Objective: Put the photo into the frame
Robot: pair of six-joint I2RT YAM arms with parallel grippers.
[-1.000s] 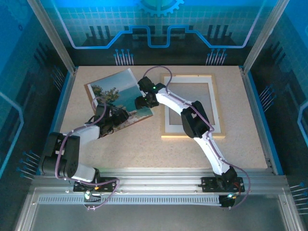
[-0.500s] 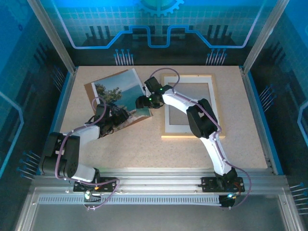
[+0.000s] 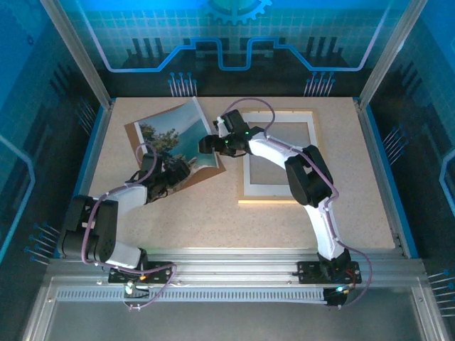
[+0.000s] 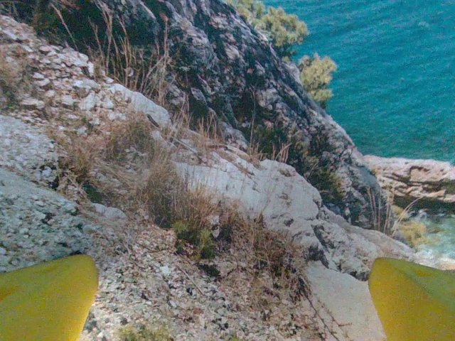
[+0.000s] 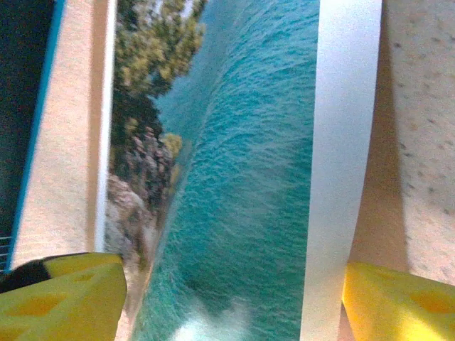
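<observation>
1. We are reading the step in hand as the pick-up. The photo is lying askew to the left of the frame, its nearest edge close to the frame's left rail, and it is not yet inside.
2. The right gripper is working just left of the frame. Its jaws are standing wide apart astride the photo's frame-side edge and are clamping nothing. That edge is looking bowed upward, and we cannot tell whether a finger is under it.
3. The left gripper, farther left of the frame, is poised over the photo's near corner, spread as wide as it goes and holding nothing.
4. Next, we are expecting a pinch on that thin edge. After that would come a carry rightward over the frame, with the print turned square to the rails.
5. The photo is showing as a thin, glossy, bendable sheet. A brown backing board is peeking out beneath it on the side away from the frame. The frame is showing slim pale wooden rails with a flat white mat inside them.
</observation>
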